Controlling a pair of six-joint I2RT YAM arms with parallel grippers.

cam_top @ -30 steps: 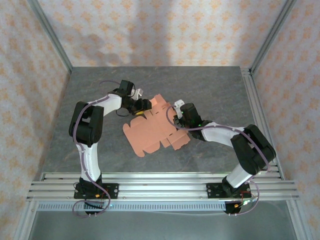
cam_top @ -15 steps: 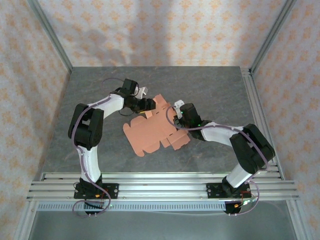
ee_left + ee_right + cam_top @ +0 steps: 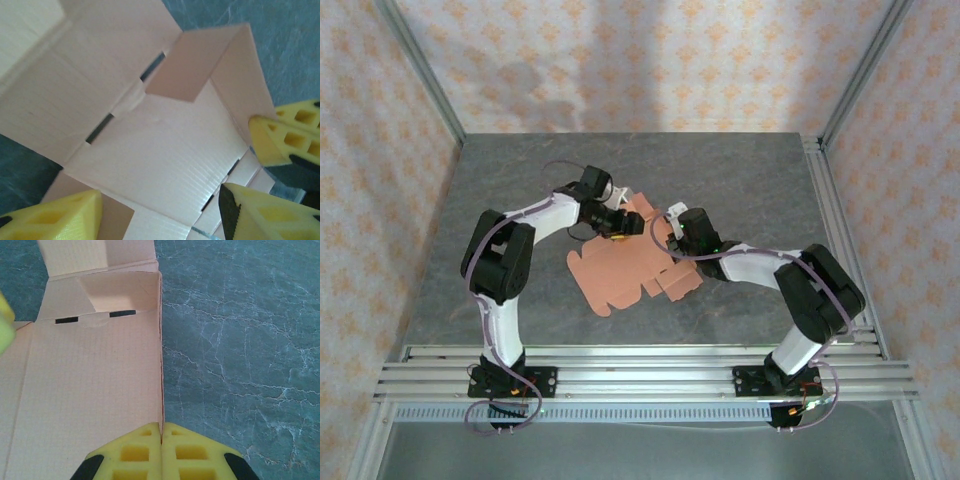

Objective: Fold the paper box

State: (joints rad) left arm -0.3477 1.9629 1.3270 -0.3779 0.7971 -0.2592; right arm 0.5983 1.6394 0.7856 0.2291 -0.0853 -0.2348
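Observation:
The paper box [image 3: 618,276] is a salmon-orange die-cut sheet lying partly folded on the grey table, with slots and flaps. My left gripper [image 3: 628,222] hovers open over the sheet's far part. In the left wrist view its yellow fingers [image 3: 56,219] straddle a flat panel [image 3: 165,145] without pinching it, and a raised flap [image 3: 196,65] stands beyond. My right gripper [image 3: 672,236] is shut on the thin edge of an upright side wall [image 3: 161,390], its fingertips [image 3: 161,429] meeting on the card. The wide panel of the paper box [image 3: 90,390] spreads to the left of that edge.
Grey marbled tabletop [image 3: 240,340] lies open to the right of the box. An aluminium rail frame [image 3: 640,365] runs along the near edge. Patterned walls close in the back and sides. A finger of the right gripper [image 3: 295,140] shows at the right of the left wrist view.
My left gripper has swung to the right, from the sheet's far-left edge to over its far panel. The right gripper has stayed shut on the wall edge.

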